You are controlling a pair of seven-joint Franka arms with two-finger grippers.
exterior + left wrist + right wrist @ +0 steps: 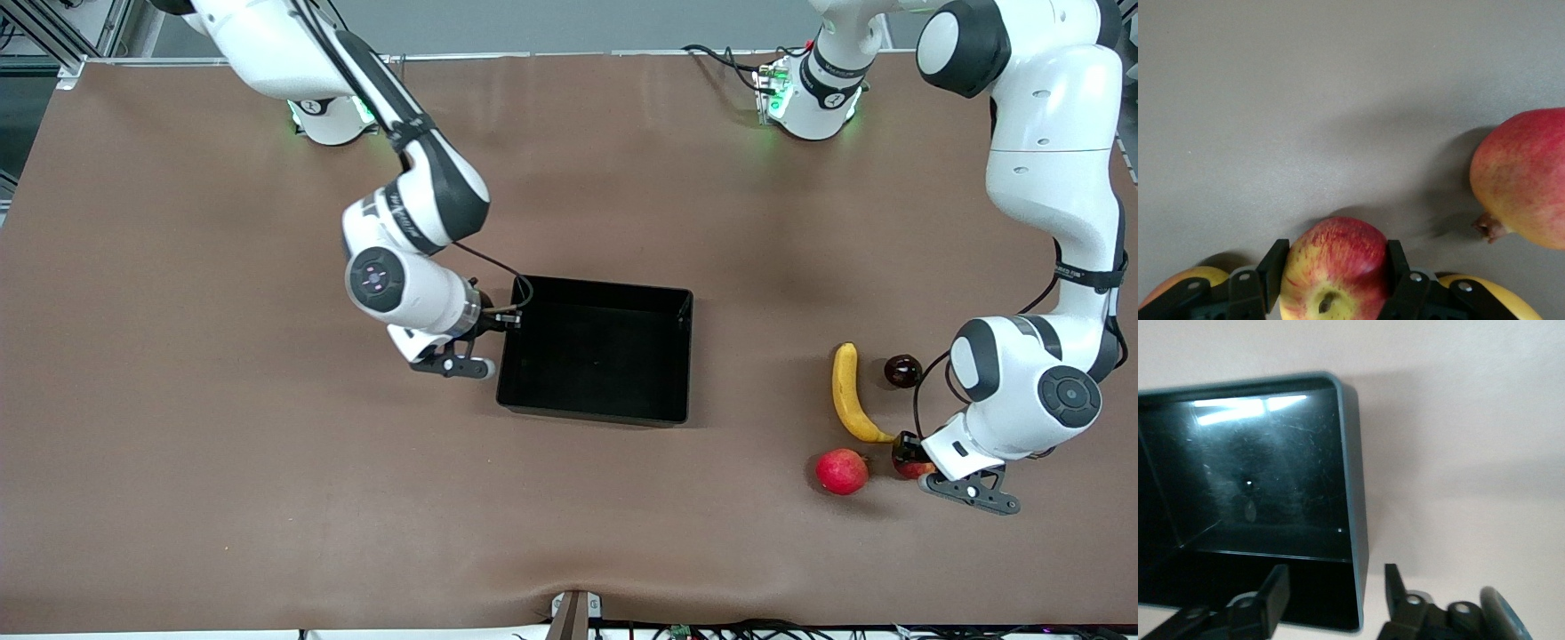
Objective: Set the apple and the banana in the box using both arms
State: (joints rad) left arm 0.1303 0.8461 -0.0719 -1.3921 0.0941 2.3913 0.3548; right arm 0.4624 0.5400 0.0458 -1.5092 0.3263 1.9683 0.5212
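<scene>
Down at the left arm's end of the table, the left gripper has its fingers pressed to either side of the apple, apparently seated on the brown mat, clamped for a lift. The banana lies just beside it, farther from the front camera, with a pink-red round fruit and a dark round fruit close by. Mid-table sits the box, empty so far. The right gripper hovers at the box's corner on the right arm's side, fingers spread moderately and astride the wall, perhaps to steady it. The mat is plain brown, slightly puckered at the camera-side edge, with cables trailing along that edge.
</scene>
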